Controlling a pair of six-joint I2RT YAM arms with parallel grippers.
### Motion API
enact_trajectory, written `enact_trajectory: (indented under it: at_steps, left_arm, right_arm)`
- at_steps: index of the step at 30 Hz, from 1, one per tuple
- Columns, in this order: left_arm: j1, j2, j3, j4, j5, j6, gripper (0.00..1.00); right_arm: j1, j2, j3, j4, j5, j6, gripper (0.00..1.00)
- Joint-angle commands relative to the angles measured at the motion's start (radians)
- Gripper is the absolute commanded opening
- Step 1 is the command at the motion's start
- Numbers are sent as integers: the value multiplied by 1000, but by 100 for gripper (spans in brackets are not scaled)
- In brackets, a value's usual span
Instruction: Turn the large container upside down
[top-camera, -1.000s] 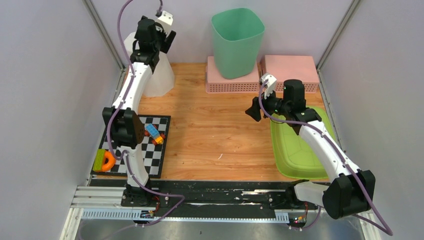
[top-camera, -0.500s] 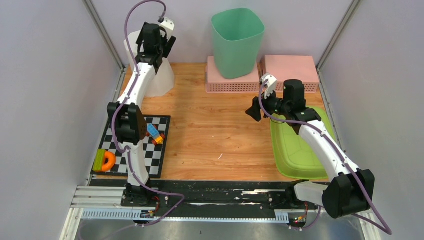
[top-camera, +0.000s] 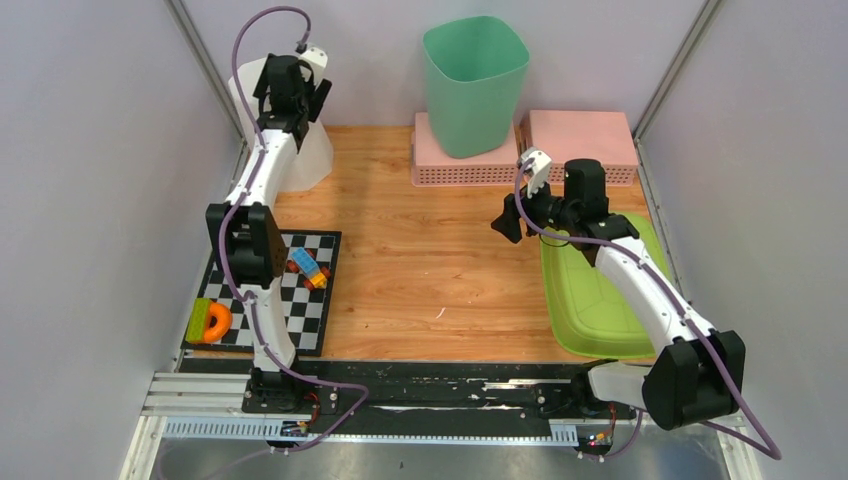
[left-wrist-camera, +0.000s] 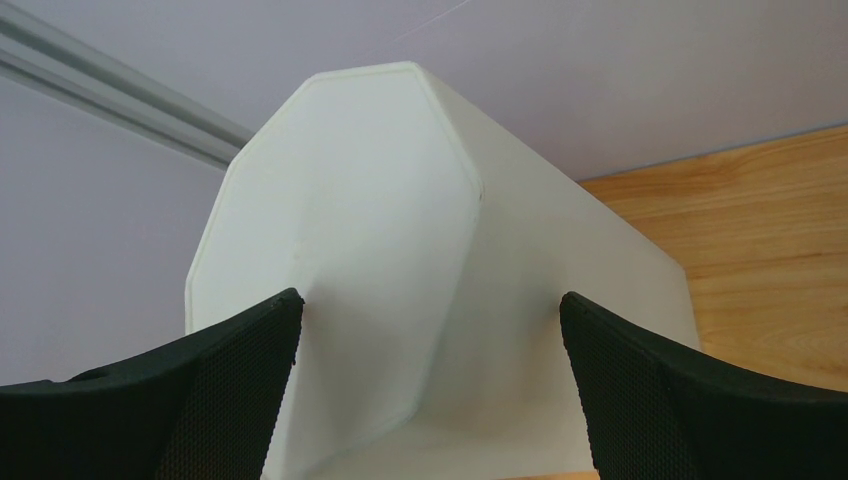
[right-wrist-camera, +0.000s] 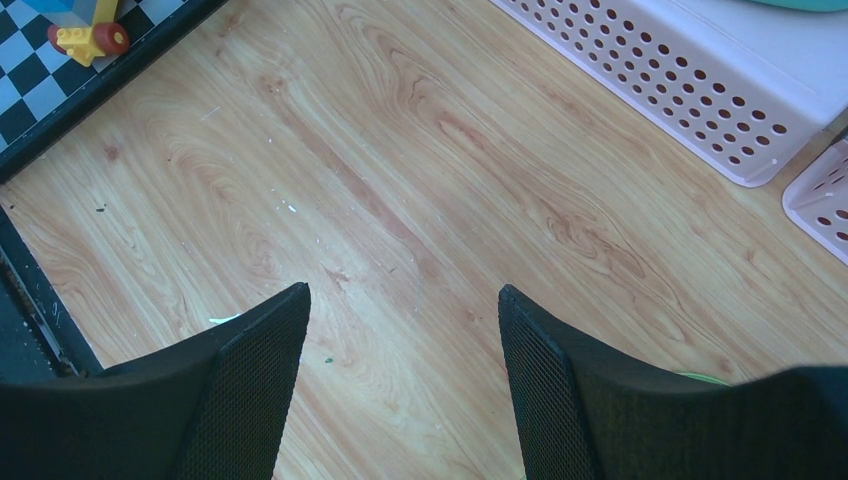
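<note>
The large container is white and stands at the back left corner, its closed octagonal end facing up and its wider end on the table. My left gripper pushes against that end, open. Its fingers spread to either side of the top with nothing between them. My right gripper hangs open over bare wood mid-table; the right wrist view shows only floorboards between its fingers.
A teal bin stands upright on one of two pink perforated baskets at the back. A green tray lies under the right arm. Front left, a checkerboard holds toy blocks and an orange ring.
My left arm has moved slightly left and down, and the white container now sits slightly farther left. The right arm has barely moved.
</note>
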Motion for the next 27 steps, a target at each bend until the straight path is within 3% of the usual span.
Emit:
enact_trajectory:
  at_steps: [1,18,27]
  left_arm:
    - [31,-27,-27,28,9,14,100]
    - [43,79,105,-4,-119,8,100]
    - [43,30,62,10,-22,-52,100]
  right_arm:
    - [-15,13,-4,-1,9,-4,72]
    - [-15,12,-8,1,12,-10,72]
    - [-15,12,-4,1,7,-15,72]
